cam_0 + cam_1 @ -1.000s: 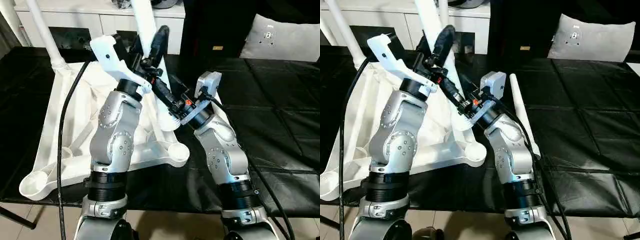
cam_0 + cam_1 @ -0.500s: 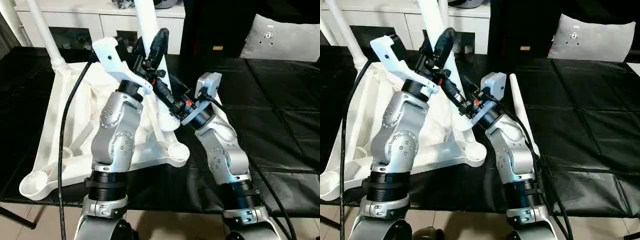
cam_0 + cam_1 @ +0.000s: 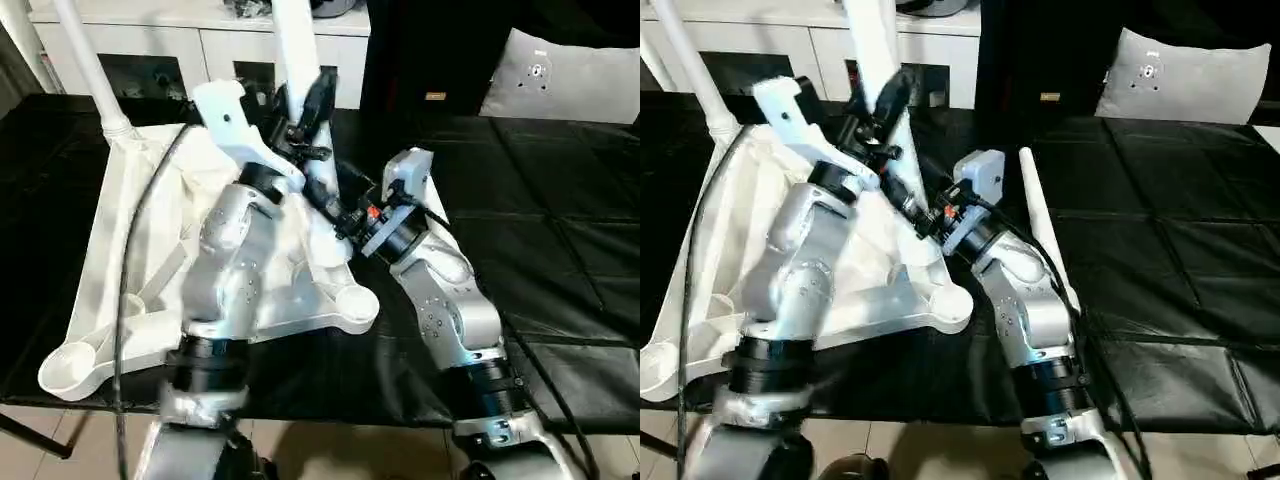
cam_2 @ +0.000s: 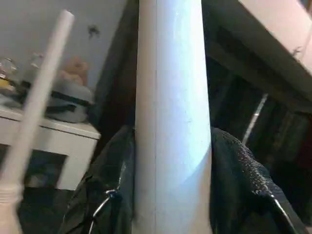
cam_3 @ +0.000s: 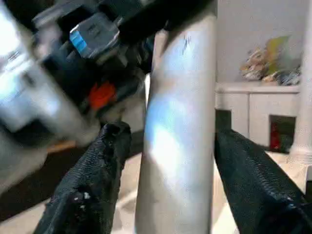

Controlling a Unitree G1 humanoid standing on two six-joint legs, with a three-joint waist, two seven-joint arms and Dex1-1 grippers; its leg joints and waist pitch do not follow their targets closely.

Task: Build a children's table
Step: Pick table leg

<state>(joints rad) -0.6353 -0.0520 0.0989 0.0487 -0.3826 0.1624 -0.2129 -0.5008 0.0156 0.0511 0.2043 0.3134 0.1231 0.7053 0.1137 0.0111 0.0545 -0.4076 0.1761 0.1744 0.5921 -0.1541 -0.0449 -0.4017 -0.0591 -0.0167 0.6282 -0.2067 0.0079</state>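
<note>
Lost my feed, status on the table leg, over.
Left gripper clamped on upright leg. Right gripper straddling it lower down, fingers off. Table top upside down, two legs already fitted. Spare leg beside right arm.

The top (image 3: 110, 270) lies underside up on the left part of the mat (image 3: 560, 260). One leg (image 3: 85, 65) stands in its far left corner socket, a second leg (image 3: 300, 60) rises near its right edge, and a third leg (image 3: 1040, 225) lies on the mat just right of the top. A cabinet (image 3: 170, 40) stands behind, a cushion (image 3: 570, 75) at the far right.
</note>
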